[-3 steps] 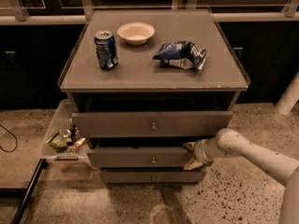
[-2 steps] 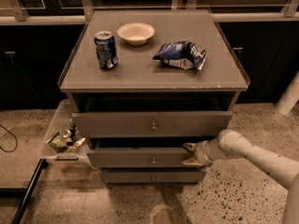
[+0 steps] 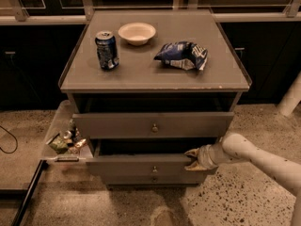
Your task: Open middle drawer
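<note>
I see the gripper (image 3: 191, 159) low on the right side of the grey drawer cabinet (image 3: 155, 74), at the right end of the middle drawer (image 3: 136, 165), against the top edge of its front. I cannot tell whether the gripper is open or closed. The pale arm (image 3: 263, 160) reaches in from the lower right. The middle drawer sits between the upper drawer (image 3: 117, 125) and the lowest drawer (image 3: 141, 179), pulled out a little, with a dark gap above its front and its small round knob (image 3: 154, 169) at centre. The upper drawer is closed. On top stand a blue soda can (image 3: 107, 50), a white bowl (image 3: 137, 33) and a crumpled blue chip bag (image 3: 182, 55). A side tray (image 3: 55, 126) with small items juts out on the left
</note>
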### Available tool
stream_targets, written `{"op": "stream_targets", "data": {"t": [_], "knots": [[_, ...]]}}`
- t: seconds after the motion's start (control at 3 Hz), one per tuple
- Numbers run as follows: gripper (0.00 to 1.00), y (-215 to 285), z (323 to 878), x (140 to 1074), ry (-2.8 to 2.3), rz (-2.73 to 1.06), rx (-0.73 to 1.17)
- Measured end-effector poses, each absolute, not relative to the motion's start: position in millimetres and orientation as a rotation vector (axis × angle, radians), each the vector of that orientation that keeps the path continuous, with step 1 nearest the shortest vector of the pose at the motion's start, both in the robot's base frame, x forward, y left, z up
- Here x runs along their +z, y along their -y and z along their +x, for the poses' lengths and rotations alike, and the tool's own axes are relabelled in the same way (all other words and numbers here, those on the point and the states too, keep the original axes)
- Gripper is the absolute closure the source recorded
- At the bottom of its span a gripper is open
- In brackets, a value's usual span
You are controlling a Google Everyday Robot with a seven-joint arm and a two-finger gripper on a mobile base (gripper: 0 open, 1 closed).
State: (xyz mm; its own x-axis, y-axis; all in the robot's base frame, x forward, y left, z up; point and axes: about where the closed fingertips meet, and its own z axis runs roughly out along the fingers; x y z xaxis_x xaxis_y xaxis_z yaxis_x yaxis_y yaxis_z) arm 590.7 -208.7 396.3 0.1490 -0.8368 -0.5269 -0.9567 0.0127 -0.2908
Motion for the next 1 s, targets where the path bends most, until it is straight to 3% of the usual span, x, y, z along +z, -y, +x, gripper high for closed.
{"op": "stream_targets", "data": {"t": [0.33,1.0], "knots": [[0.99,208.7,590.1,397.5,-1.710,-1.845,0.264],[0.58,208.7,590.1,397.4,-1.710,-1.845,0.264]]}}
